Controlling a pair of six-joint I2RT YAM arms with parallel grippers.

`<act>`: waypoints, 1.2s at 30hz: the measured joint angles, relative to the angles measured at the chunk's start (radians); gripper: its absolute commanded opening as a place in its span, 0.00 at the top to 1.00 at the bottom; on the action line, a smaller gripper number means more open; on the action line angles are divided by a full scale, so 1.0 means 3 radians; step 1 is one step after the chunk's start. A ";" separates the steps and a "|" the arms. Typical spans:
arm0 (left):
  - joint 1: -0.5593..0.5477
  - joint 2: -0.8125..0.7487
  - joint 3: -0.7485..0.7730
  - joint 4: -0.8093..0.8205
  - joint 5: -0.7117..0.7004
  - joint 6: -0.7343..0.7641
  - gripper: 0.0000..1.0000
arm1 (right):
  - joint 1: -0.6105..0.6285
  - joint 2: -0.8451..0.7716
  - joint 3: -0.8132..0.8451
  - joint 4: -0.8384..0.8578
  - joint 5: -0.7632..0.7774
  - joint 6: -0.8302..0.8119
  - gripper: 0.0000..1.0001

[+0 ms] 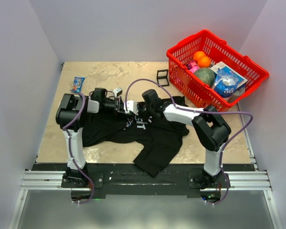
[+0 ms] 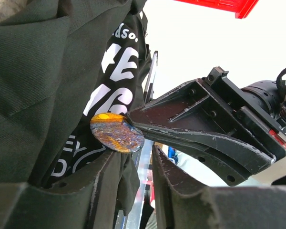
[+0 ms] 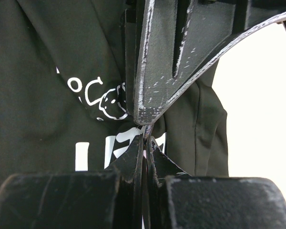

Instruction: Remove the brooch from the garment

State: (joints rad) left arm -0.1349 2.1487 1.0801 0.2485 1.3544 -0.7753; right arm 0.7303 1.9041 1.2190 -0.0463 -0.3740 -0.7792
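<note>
Fingers of right gripper (image 3: 145,143) are pressed together, pinching the brooch (image 2: 117,132) by its edge. Fingers of left gripper (image 2: 136,155) are spread just under it, not gripping. The brooch sits against the white lettering (image 2: 119,71) on the garment (image 2: 38,86), bunched between both arms.

Two arms (image 1: 71,138) (image 1: 209,133). One shirt (image 1: 152,143). One brooch (image 2: 117,132). One basket (image 1: 186,78). Two oranges (image 1: 199,55) (image 1: 204,61). One green fruit (image 1: 205,75). One pink item (image 1: 193,67). One blue-and-white bag (image 1: 225,82). One wire cube (image 1: 162,77). One blue packet (image 1: 77,85).
</note>
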 measured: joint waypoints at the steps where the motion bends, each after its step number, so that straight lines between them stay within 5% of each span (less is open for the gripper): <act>1: -0.0003 0.0004 0.0000 0.0000 -0.0001 -0.0001 0.69 | 0.0000 0.0000 0.0001 -0.0003 0.0000 -0.0003 1.00; 7: -0.0018 0.0047 -0.0039 -0.0009 -0.0008 -0.0027 0.78 | 0.0003 0.0000 0.0013 -0.0052 0.0000 -0.0058 0.99; 9: -0.0023 0.0047 -0.0050 -0.0010 -0.0005 -0.0038 0.77 | 0.0008 0.0000 0.0013 -0.0075 -0.0001 -0.0097 0.90; 15: -0.0048 0.0047 -0.0048 -0.0034 -0.0023 -0.0019 0.60 | 0.0024 0.0018 0.0173 -0.0343 -0.0043 -0.0174 0.61; 21: -0.0055 0.0031 0.0033 -0.0500 -0.0223 0.0312 0.49 | -0.0041 -0.0001 0.0373 -0.0800 -0.0248 -0.0200 0.51; 24: -0.0053 0.0010 0.0060 -0.0717 -0.0343 0.0450 0.48 | -0.0142 -0.0042 0.0430 -0.1067 -0.0354 -0.0201 0.52; 28: -0.0014 -0.0081 0.0089 -0.1083 -0.0549 0.0710 0.47 | -0.0347 -0.0074 0.0546 -0.1282 -0.0515 -0.0004 0.65; 36: 0.0159 -0.0506 0.0282 -0.1938 -0.1481 0.1723 0.52 | -0.0554 0.0085 0.0861 -0.0937 -0.0661 0.0992 0.86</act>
State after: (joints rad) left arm -0.0872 1.9968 1.1648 -0.3328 0.9100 -0.2584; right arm 0.5640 1.9297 1.4773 -0.3275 -0.5724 -0.4816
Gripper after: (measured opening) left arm 0.494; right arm 0.179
